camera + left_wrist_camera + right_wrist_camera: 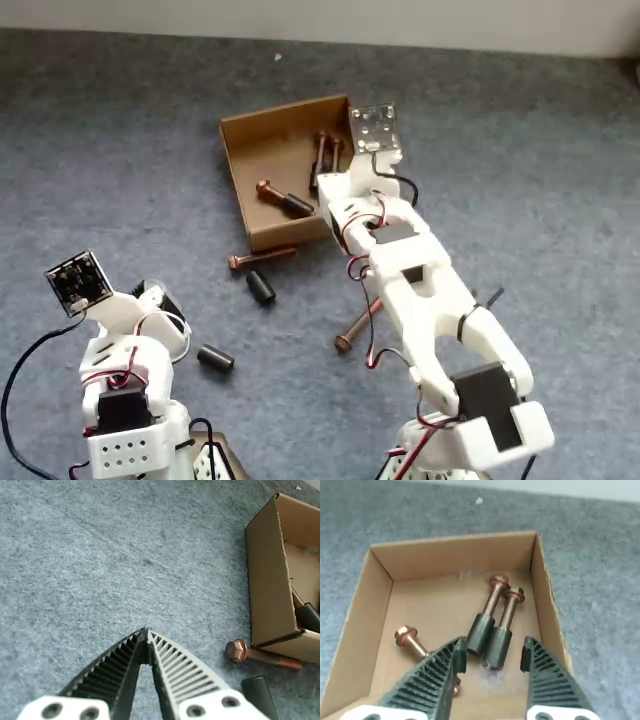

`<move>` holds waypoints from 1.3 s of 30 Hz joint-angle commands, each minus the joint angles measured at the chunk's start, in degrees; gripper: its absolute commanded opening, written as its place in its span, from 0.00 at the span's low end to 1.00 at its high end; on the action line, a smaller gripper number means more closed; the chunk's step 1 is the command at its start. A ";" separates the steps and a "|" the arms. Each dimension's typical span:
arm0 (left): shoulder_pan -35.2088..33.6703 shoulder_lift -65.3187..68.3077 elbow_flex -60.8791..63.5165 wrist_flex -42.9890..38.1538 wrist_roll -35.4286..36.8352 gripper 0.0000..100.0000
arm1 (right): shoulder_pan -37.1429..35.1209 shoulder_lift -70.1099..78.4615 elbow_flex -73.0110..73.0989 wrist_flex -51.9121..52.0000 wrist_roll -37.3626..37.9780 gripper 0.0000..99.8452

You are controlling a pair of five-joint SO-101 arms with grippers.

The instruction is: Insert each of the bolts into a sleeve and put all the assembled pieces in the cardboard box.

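Note:
The cardboard box (243,135) (380,575) lies open at the back of the table. On its floor rest two copper bolts in black sleeves, side by side (484,622) (503,630) (324,155). A third sleeved bolt (284,199) (409,639) lies nearer the box's left wall. My right gripper (492,655) (325,186) hangs open over the box, its fingers on either side of the pair without touching them. Outside lie two bare bolts (261,258) (260,655) (358,325) and two loose sleeves (260,288) (258,691) (215,358). My left gripper (146,632) (158,297) is shut on nothing, low over the carpet at front left.
Grey carpet covers the table. The right arm (420,290) stretches diagonally from the front right towards the box, passing above one bare bolt. The box's near wall (265,580) stands between the left gripper and the box's contents.

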 commanded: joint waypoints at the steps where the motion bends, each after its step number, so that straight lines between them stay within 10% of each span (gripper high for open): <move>1: -0.92 -0.22 1.10 -1.05 -0.62 0.01 | -2.86 -9.19 -2.68 7.60 -0.26 0.16; 18: -2.77 -0.22 1.10 -1.23 -0.62 0.01 | -26.42 -5.93 -4.88 35.12 4.31 0.16; 39: -2.59 -0.22 1.10 -1.14 -0.62 0.01 | -27.03 26.77 -32.84 49.63 4.57 0.01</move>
